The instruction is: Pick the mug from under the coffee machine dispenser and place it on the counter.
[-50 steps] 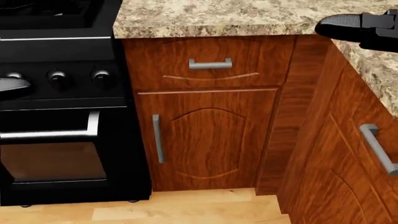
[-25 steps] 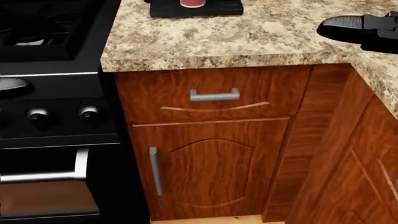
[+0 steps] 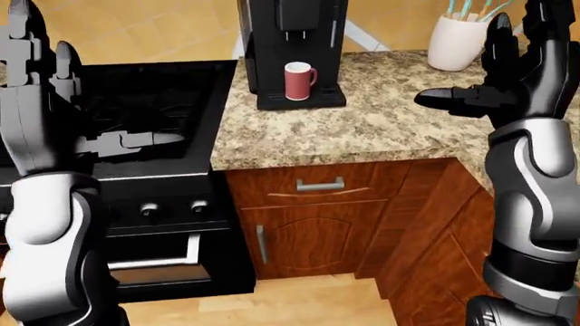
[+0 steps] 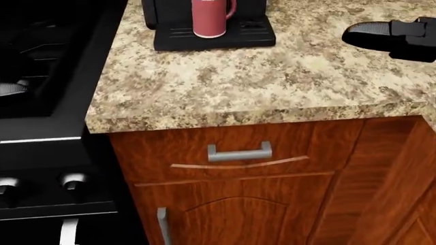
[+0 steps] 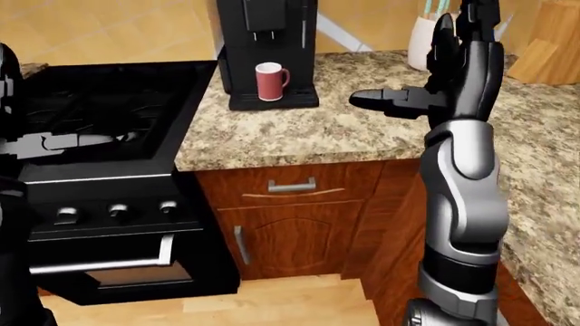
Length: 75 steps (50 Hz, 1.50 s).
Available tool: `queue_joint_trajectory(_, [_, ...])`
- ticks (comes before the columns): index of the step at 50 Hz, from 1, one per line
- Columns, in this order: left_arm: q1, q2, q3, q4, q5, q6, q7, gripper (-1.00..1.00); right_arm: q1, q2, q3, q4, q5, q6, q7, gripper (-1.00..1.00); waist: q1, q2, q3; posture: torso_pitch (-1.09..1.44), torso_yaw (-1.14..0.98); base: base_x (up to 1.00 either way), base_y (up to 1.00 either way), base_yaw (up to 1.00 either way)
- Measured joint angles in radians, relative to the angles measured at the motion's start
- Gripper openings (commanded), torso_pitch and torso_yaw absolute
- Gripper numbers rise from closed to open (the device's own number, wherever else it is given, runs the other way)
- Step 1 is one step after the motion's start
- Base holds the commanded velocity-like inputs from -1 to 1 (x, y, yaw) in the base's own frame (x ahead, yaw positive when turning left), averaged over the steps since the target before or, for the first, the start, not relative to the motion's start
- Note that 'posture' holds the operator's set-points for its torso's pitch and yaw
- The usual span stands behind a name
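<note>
A red mug (image 3: 298, 81) with a white inside stands on the black coffee machine's (image 3: 292, 41) drip tray, under the dispenser, at the top centre of the left-eye view. The head view shows the same mug (image 4: 209, 18) at its top edge. My right hand (image 5: 453, 61) is raised with fingers spread, open and empty, to the right of the mug and well apart from it. My left hand (image 3: 54, 102) is also raised and open, empty, over the stove at the left of the left-eye view.
The speckled granite counter (image 3: 381, 129) runs right from the machine and turns a corner. A black stove (image 3: 154, 102) with knobs and oven door is at left. A white utensil jar (image 3: 457, 42) and a wooden block (image 5: 544, 54) stand at the top right. Wooden cabinets (image 3: 317, 224) lie below.
The camera has tilted up or moved closer: the counter edge slid down in the head view, and the coffee machine's base and the mug came into view at the top.
</note>
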Motion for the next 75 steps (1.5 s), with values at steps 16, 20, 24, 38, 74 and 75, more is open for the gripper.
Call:
queue_joint_trajectory(16, [-0.005, 0.001, -0.006, -0.017, -0.009, -0.006, -0.008, 1.00, -0.003, -0.011, -0.022, -0.016, -0.005, -0.004, -0.009, 1.00, -0.022, -0.031, 0.009, 0.00, 0.00, 0.26, 0.00, 0.00])
queue_joint_trajectory(20, [-0.011, 0.005, -0.004, -0.025, -0.008, -0.015, -0.005, 1.00, -0.013, -0.014, -0.021, -0.021, -0.003, -0.009, -0.006, 1.00, -0.029, 0.037, -0.001, 0.00, 0.00, 0.27, 0.00, 0.00])
queue_joint_trajectory(24, [0.005, 0.004, 0.008, -0.003, -0.006, 0.002, 0.000, 1.00, 0.004, 0.003, 0.008, -0.009, 0.001, -0.001, 0.001, 1.00, -0.005, 0.031, 0.010, 0.00, 0.00, 0.27, 0.00, 0.00])
queue_joint_trajectory(38, [-0.004, 0.003, -0.016, -0.006, -0.022, 0.015, -0.005, 1.00, 0.001, -0.009, -0.021, 0.004, -0.003, 0.001, -0.014, 1.00, -0.009, -0.053, 0.024, 0.00, 0.00, 0.08, 0.00, 0.00])
queue_joint_trajectory(74, [-0.028, -0.052, -0.071, -0.016, 0.020, 0.114, 0.035, 1.00, -0.004, -0.009, -0.009, 0.001, -0.026, -0.009, 0.001, 1.00, 0.006, -0.055, 0.012, 0.00, 0.00, 0.00, 0.00, 0.00])
queue_joint_trajectory(75, [-0.033, -0.057, -0.077, -0.011, 0.026, 0.122, 0.039, 1.00, -0.004, -0.009, -0.009, 0.003, -0.030, -0.009, 0.002, 1.00, 0.007, -0.056, 0.013, 0.00, 0.00, 0.00, 0.00, 0.00])
